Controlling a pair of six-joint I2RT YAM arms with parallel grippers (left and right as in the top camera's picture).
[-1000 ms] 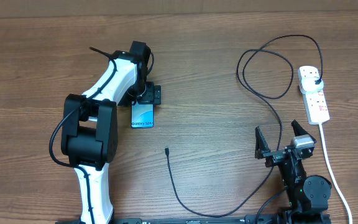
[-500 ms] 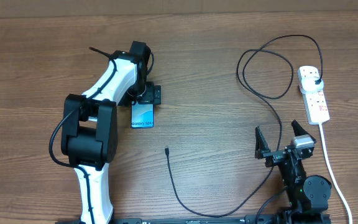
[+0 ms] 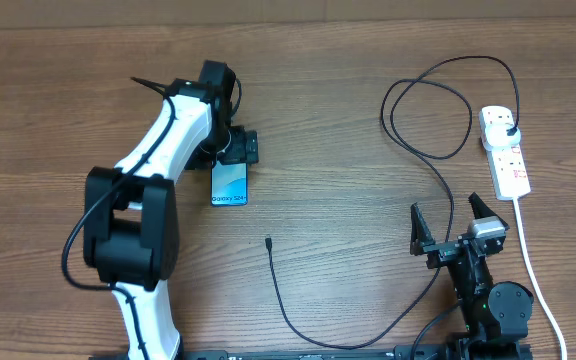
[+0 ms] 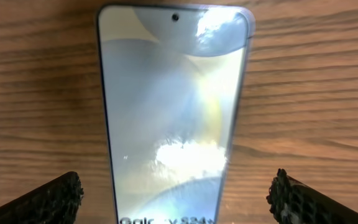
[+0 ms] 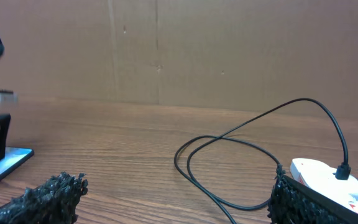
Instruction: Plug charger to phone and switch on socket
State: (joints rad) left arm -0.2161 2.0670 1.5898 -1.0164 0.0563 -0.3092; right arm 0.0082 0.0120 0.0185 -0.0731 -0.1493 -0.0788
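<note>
Your phone [image 3: 230,184] is lying flat and screen-up, left of the middle of the table [image 3: 348,60], with its "Galaxy S24" edge facing the near side. The left gripper [image 3: 236,150] is hanging over the phone's far end, jaws spread wide and holding nothing. The left wrist view is giving you what the overhead cannot: both fingertips [image 4: 51,198] are flanking the lettered end, with bare wood showing between each and the phone's edges.

The charger [image 3: 298,325] is lying apart from the phone. Its small tip [image 3: 269,242] is resting on the wood, nearer to you and a little right of the phone. The cable is curving along the near edge, climbing past the right gripper [image 3: 450,225], looping, and ending in the black plug [image 3: 509,131] seated in the socket [image 3: 504,150] at the far right.

The right gripper is held up above the table at the near right, jaws wide apart and empty. Its wrist view is showing you the cable loop side-on and the socket's plugged end [image 5: 325,177].
</note>
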